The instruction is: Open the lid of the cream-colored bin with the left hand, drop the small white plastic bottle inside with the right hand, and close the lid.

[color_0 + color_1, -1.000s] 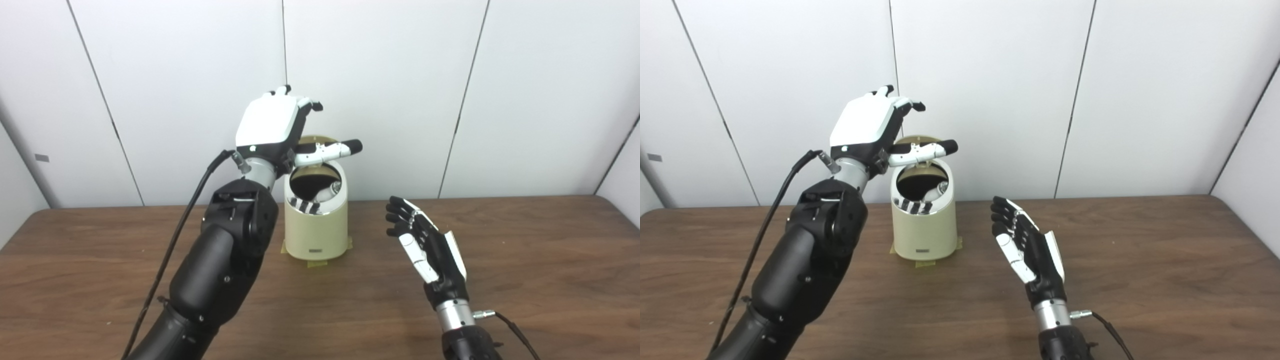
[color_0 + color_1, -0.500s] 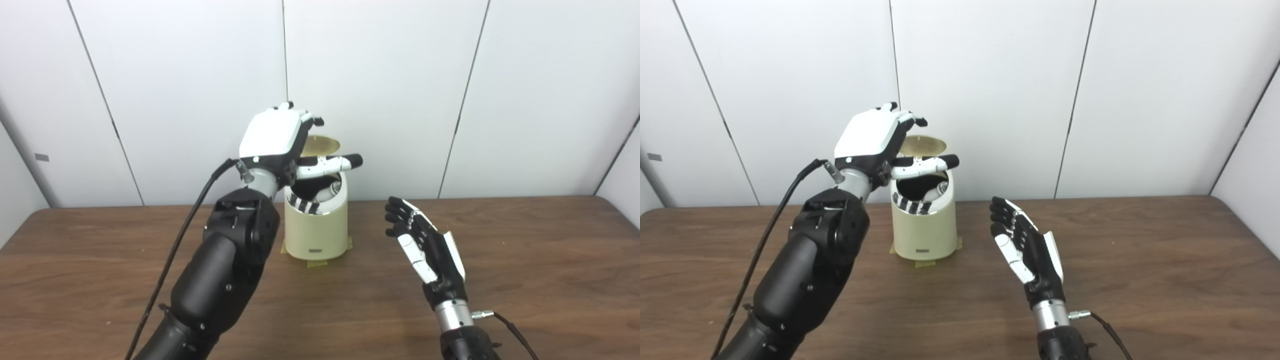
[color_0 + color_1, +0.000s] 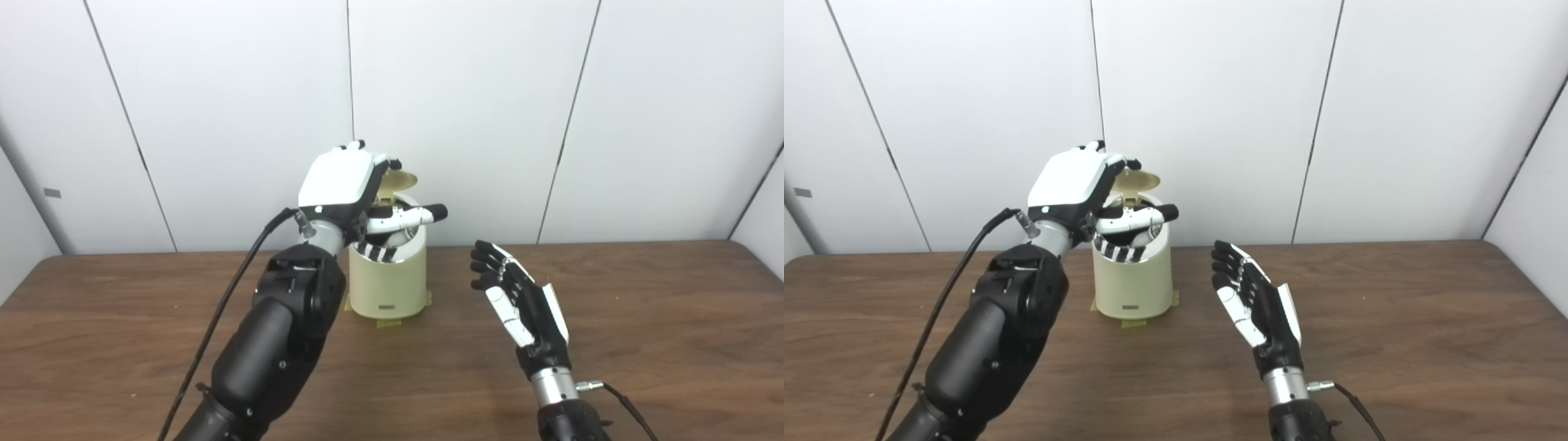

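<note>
A humanoid robot's left hand [image 3: 342, 184] hangs over the cream-colored bin [image 3: 387, 278], fingers curled above the raised lid [image 3: 397, 181] and thumb stretched across the bin's mouth; whether any finger touches the lid cannot be told. The lid stands tilted up at the back of the bin, not yet shut. A pale rounded shape just inside the rim, behind the thumb, may be the small white plastic bottle [image 3: 1154, 231], though it is too hidden to be sure. To the right of the bin and nearer the robot, the right hand [image 3: 517, 300] waits above the wooden table [image 3: 643, 318], fingers spread, palm toward the bin, holding nothing.

The closing looks the likely step, and the thumb is the worry: lying across the opening, it could be caught under the lid as it swings down. A sideways push from the lowered wrist might also shove the bin, though yellowish tape [image 3: 386, 323] at its base appears to anchor it.
</note>
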{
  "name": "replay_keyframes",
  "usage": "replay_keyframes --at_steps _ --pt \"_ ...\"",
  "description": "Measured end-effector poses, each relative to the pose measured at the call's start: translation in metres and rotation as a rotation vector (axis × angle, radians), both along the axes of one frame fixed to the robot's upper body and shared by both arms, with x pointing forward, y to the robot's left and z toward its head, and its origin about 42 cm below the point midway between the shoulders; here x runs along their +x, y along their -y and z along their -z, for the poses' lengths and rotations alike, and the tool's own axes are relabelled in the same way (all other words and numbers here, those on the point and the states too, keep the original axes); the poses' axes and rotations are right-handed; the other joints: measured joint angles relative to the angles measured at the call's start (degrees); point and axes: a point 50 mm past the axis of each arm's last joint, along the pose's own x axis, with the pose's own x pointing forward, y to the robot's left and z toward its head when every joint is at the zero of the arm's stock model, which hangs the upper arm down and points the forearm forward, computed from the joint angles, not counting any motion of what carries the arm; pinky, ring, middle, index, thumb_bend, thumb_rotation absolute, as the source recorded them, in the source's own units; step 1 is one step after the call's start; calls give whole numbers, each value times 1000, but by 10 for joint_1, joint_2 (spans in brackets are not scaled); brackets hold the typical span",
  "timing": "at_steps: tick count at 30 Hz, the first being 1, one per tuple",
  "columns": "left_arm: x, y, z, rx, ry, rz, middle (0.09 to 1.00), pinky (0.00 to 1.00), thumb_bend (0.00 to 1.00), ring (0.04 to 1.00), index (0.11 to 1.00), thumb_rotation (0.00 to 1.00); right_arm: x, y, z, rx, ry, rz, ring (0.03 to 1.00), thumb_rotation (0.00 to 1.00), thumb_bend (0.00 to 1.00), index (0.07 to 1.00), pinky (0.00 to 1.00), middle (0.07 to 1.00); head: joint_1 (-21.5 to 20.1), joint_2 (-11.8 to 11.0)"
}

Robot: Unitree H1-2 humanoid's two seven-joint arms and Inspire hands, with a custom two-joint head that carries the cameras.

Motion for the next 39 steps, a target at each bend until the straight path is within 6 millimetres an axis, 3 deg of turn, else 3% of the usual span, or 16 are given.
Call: replay_keyframes --at_steps 34,39 --pt "-19 -6 30 0 -37 17 837 1000 877 948 812 984 -1 -4 -5 20 3 -2 798 706 404 806 702 811 -4 5" --pt "-21 -8 43 8 -72 6 841 1000 882 958 814 999 -1 -4 -6 19 4 -2 796 715 409 805 701 810 -6 9"
